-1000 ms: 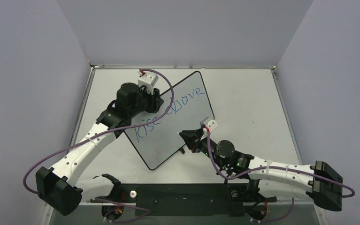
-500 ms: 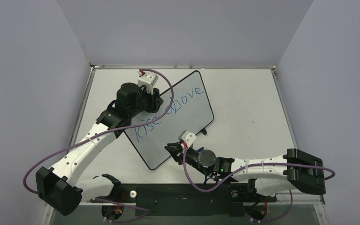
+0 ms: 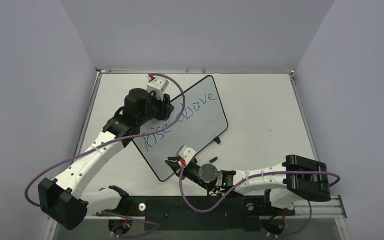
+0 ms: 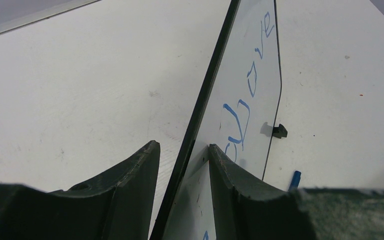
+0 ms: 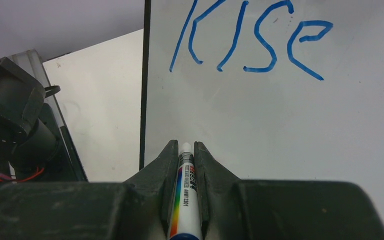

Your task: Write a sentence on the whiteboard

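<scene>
Right pincer sits nearest, in front of the whiteboard. It is clamped on a white marker, which runs lengthwise between the fingers so that only the tip pokes out in front. That grip lets the wrist steer the tip like a pen. The tip aims at the bare strip of the whiteboard beneath the "R", close to the board's left frame, which looks like the starting place for a second line; whether it touches the surface I cannot tell. A small blue piece, probably the marker's cap, lies on the desk just behind that arm, out of the writing path. The board stands left of centre, leaning, with its writing face turned toward the right arm. The sentence so far reads "Rise above" in blue across the upper part, so I judge the task roughly half done. Farther back, the left pincer grips the board's far-left edge, one finger behind the frame and one on the face, likely bracing it so the marker's push cannot tip or slide it.
</scene>
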Controlling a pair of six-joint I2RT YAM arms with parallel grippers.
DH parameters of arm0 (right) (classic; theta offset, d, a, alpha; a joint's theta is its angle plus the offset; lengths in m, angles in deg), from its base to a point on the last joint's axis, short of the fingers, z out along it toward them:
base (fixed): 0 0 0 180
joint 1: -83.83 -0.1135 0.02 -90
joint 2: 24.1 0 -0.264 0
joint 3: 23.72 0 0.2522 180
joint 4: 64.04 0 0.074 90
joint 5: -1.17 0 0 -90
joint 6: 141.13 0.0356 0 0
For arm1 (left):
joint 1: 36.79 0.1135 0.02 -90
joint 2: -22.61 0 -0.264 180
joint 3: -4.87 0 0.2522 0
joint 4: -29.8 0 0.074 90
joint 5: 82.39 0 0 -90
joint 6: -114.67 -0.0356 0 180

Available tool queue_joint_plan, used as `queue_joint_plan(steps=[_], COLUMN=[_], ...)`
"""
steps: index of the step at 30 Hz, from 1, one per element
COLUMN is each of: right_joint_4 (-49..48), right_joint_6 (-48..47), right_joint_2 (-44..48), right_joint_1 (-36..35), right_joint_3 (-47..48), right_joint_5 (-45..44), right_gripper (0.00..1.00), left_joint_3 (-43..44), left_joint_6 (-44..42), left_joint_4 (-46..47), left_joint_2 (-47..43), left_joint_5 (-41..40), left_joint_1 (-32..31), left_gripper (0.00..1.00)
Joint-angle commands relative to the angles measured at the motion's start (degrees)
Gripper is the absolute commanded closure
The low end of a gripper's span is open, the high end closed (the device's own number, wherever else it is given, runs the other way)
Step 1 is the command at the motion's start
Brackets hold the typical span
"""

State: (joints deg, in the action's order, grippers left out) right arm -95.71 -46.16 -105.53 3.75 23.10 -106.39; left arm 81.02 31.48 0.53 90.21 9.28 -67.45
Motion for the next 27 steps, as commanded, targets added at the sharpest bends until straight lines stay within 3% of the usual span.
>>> queue_joint_plan(steps=[1,10,27], right_joint_4=[-5.47,-2.39,-1.98], right_joint_6=[-3.59,-8.28,-6.73], right_joint_2=[-2.03,-6.06,-10.39], right_joint_1=[-0.86,-0.87,-0.86], right_joint_3=[3.91,8.32,8.89], right_joint_5=[-1.45,-2.29,-3.96], right_gripper=[1.0,1.0,1.0], left_joint_3=[2.03,2.13,2.26], left_joint_6=[-0.79,-0.66,-0.63], left_joint_4=[8.44,8.39,8.39], left_joint_2=[-0.96,-0.82,-0.94], left_joint_5=[-2.86,-2.73,-2.57], left_joint_1=[0.16,0.15,0.14], left_gripper=[1.0,1.0,1.0])
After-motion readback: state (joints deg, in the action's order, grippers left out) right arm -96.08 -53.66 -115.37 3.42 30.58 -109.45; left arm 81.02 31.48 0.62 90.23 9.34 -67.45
